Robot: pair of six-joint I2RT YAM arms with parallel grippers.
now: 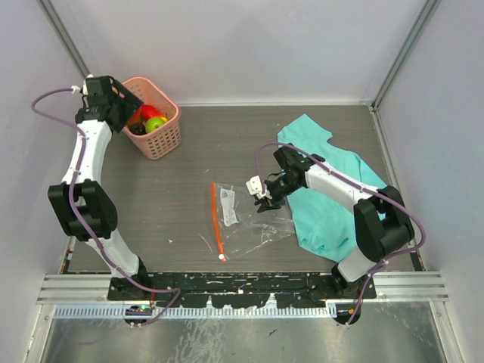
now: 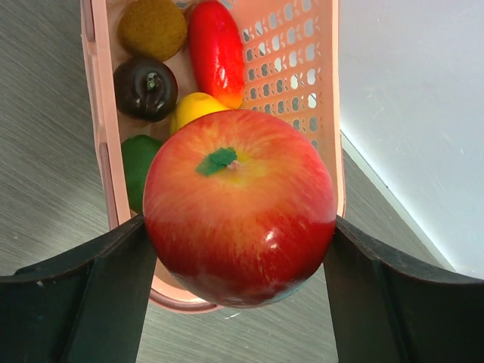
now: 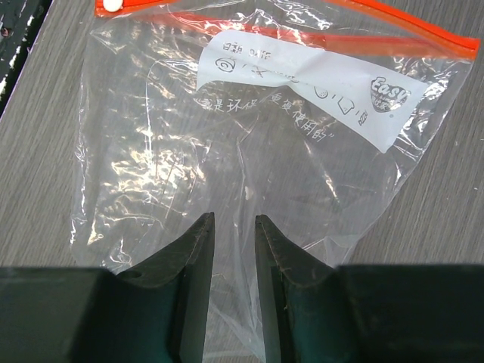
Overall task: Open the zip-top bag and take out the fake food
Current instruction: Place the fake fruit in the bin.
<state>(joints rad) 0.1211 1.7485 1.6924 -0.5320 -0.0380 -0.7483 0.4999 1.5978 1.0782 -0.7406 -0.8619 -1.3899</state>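
Observation:
The zip-top bag [image 1: 246,219] lies flat at the table's middle, clear and crinkled, its red-orange zip strip [image 1: 215,219] on the left side and the white slider [image 1: 221,258] at the near end. In the right wrist view the bag [image 3: 249,151] shows a white label [image 3: 302,83]. My right gripper [image 1: 263,200] [image 3: 234,219] stands over the bag's middle, its jaws narrowly open, with a raised fold of plastic running between them. My left gripper [image 1: 134,115] [image 2: 239,227] is shut on a red apple [image 2: 239,208] of the fake food, held over the near end of the pink basket [image 2: 98,113].
The pink basket [image 1: 162,144] at the back left holds more fake food: a brown piece [image 2: 151,26], a dark one [image 2: 145,87], a long red one [image 2: 215,49], a yellow one [image 2: 197,110] and a green one [image 2: 136,162]. A teal cloth [image 1: 325,204] lies under my right arm.

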